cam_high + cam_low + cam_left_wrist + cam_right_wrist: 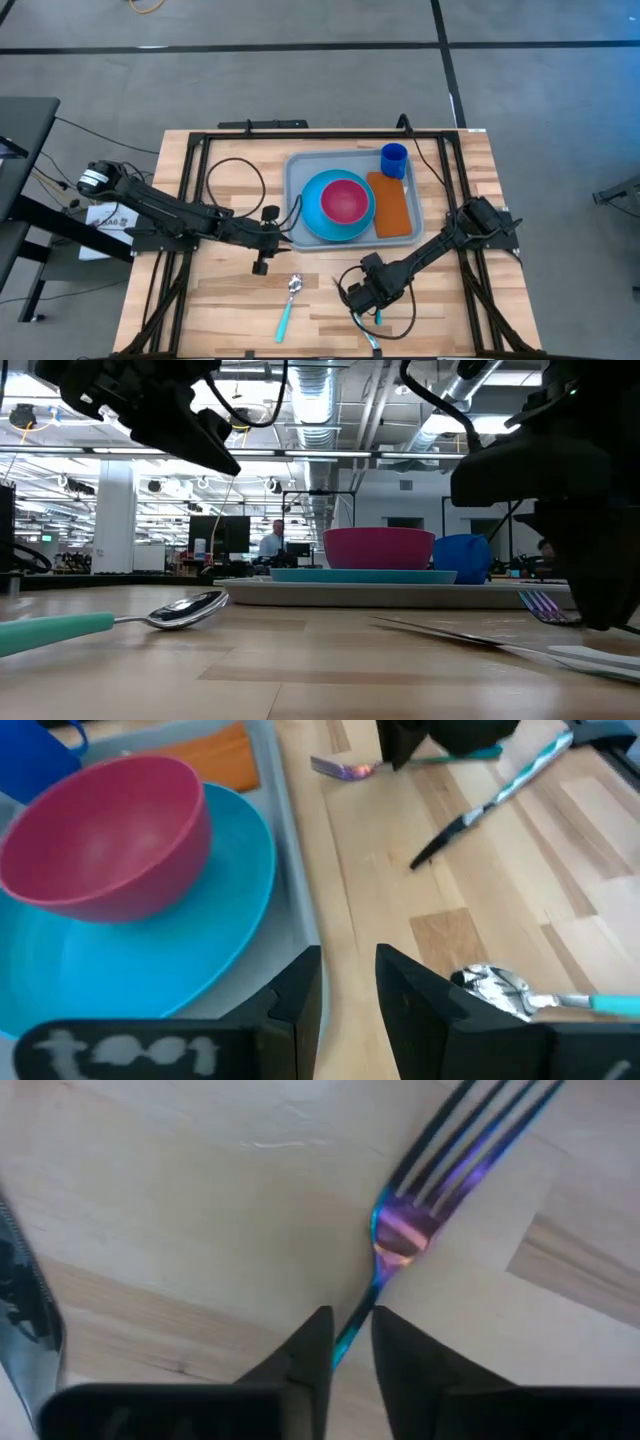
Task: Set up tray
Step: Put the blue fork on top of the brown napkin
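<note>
The tray (300, 180) lies flat, long axis running left-right across the tabletop (470, 190). The right hand (348, 1342) is closing on the fork (420, 1220). The left hand (348, 982) hovers, narrowly open and empty.

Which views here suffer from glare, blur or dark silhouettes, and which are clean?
High view: even light, sharp, tray clear. Low view: backlit by ceiling lights, so both arms read as black silhouettes; the near spoon handle is soft. Left wrist view: spoon bowl glares, the knife streaks with reflection. Right wrist view: the fork is soft with an iridescent sheen, right gripper closing on its handle.

1 tray (300, 168) | 1 plate (312, 205) | 1 bowl (345, 199) | 1 cup (394, 160) | 1 napkin (393, 205) | 1 spoon (289, 303) | 1 fork (420, 1210) | 1 knife (490, 798)
</note>
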`<control>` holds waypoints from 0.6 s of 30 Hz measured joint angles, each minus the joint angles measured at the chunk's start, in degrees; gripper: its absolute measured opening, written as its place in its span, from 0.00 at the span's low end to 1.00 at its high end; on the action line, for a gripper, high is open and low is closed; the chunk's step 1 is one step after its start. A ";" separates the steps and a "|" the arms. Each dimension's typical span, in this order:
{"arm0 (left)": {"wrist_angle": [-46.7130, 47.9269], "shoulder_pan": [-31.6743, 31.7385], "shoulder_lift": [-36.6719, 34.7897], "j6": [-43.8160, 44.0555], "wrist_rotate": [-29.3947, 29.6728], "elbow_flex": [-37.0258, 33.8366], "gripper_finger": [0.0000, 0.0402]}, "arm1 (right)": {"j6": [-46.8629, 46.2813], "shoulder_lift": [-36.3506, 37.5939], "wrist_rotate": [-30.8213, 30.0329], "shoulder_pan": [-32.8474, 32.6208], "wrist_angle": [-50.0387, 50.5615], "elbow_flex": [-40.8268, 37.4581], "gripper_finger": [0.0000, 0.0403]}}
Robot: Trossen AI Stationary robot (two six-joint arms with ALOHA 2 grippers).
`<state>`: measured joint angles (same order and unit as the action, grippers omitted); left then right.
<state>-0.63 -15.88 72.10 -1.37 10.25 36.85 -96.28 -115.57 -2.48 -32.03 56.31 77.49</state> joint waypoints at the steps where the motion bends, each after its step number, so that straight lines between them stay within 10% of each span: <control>1: 0.30 0.00 0.36 0.00 -0.01 0.11 0.22 | -0.18 0.00 -0.02 -0.13 -0.01 0.00 0.11; 18: 1.16 -0.04 0.65 -1.12 -0.93 0.19 0.22 | -2.58 0.27 -3.69 -2.51 -0.78 -0.02 0.01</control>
<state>0.54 -15.92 72.75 -2.48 9.32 37.04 -98.87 -115.30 -6.17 -34.54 55.53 77.47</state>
